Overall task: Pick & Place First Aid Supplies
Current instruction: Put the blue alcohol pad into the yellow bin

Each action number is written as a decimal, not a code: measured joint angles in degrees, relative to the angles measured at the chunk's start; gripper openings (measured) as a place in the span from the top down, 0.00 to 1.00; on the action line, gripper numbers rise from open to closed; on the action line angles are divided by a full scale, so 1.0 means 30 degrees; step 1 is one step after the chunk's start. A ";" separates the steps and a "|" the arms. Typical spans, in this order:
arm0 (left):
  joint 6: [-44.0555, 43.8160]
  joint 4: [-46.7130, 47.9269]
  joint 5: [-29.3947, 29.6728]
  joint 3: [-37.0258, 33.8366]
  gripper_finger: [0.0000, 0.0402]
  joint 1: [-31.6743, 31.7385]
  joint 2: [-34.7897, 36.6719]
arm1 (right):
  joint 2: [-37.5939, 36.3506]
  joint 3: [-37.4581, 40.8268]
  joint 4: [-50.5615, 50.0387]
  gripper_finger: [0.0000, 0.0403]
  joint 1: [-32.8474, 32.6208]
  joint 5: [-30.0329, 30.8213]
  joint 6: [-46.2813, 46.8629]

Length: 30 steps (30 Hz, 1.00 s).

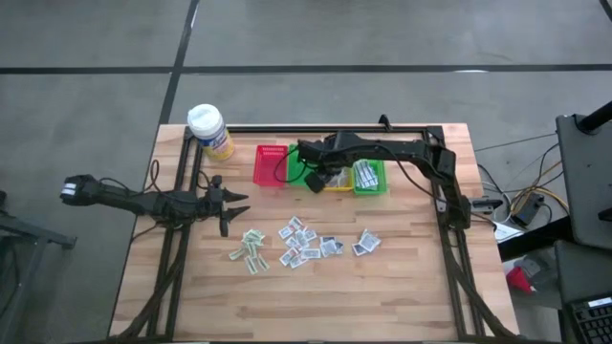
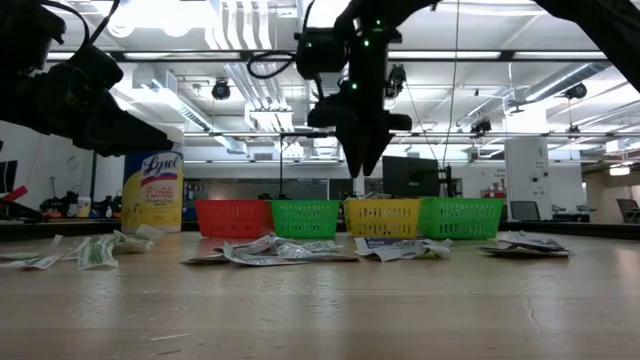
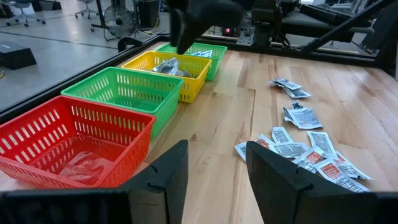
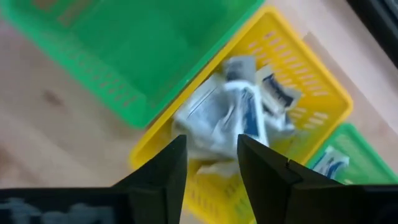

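Note:
Many small white packets, the first aid supplies (image 1: 301, 241), lie scattered on the wooden table near its middle, with a few green-printed ones (image 1: 251, 250) to their left. A row of baskets stands at the far side: red (image 1: 271, 164), green (image 1: 298, 164), yellow (image 1: 337, 182) and a second green (image 1: 371, 178). My right gripper (image 4: 211, 158) hangs open, pointing down, above the yellow basket (image 4: 298, 93), where several crumpled packets (image 4: 239, 115) lie. My left gripper (image 3: 214, 177) waits open at the table's left (image 1: 229, 203), pointing across to the right.
A yellow bottle with a white cap (image 1: 210, 131) stands at the far left corner, left of the red basket. The second green basket (image 3: 202, 53) holds a few packets. Bare wood lies along the table's near side (image 1: 306, 306).

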State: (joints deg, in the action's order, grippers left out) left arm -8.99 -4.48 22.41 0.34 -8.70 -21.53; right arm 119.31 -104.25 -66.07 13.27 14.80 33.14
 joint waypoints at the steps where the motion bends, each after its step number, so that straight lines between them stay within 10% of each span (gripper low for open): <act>1: 0.0002 0.0004 0.0000 0.0006 0.61 -0.0002 -0.0002 | 0.0000 -0.0230 -0.0380 0.67 -0.0198 -0.0011 0.0052; 30: -0.0003 0.0012 0.0000 0.0007 0.61 -0.0004 0.0003 | -0.0026 -0.1357 -0.3776 0.62 -0.8578 -0.2663 -0.1392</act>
State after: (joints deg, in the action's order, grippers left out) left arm -8.99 -4.45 22.41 0.36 -8.71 -21.52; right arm 119.23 -108.32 -77.40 -12.47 6.81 28.97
